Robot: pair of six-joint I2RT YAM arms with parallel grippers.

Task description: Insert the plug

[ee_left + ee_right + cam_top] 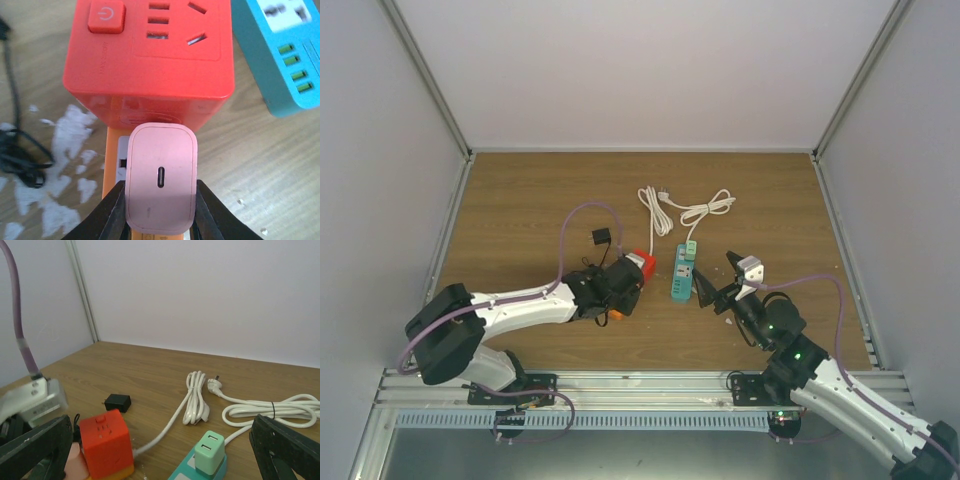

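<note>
A pink charger plug [161, 180] with a USB-C slot on its back is pinched between my left gripper's [161, 202] black fingers. It sits against the side of the red cube socket [150, 50], above the cube's orange base [111, 160]. In the top view the left gripper [615, 293] is right beside the red cube [642, 264]. My right gripper [718, 278] is open and empty, just right of the teal power strip [682, 272]. In the right wrist view the cube [106, 445] and the pink plug [75, 465] show at lower left.
A mint charger [209, 452] is plugged into the teal strip [182, 472]. A black adapter [602, 237] lies behind the cube. Bundled white cables [660, 210] lie at the table's middle back. A black cord [15, 150] lies left of the cube. White scuffs mark the wood.
</note>
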